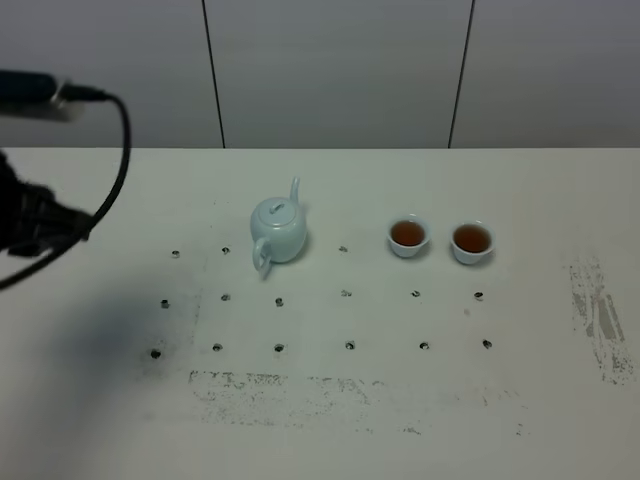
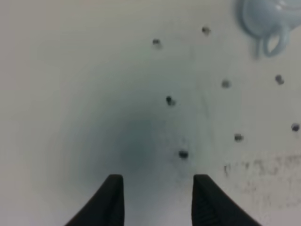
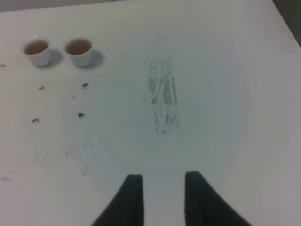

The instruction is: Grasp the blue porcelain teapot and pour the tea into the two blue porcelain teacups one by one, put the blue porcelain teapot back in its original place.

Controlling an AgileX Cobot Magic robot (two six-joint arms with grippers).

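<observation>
The blue porcelain teapot (image 1: 278, 230) stands upright on the white table left of centre, lid on, spout pointing to the back and loop handle to the front. Part of it also shows in the left wrist view (image 2: 263, 19). The two blue porcelain teacups (image 1: 408, 236) (image 1: 471, 241) stand side by side to its right, each holding brown tea. They also show in the right wrist view (image 3: 37, 49) (image 3: 80, 49). My left gripper (image 2: 157, 188) is open and empty above bare table, well away from the teapot. My right gripper (image 3: 163, 181) is open and empty, far from the cups.
My left arm (image 1: 30, 220) with its cable (image 1: 115, 170) hangs over the table's left edge. Small dark screw holes (image 1: 280, 300) dot the table in rows. Scuffed patches lie at the front (image 1: 300, 390) and right (image 1: 600, 315). A grey wall stands behind.
</observation>
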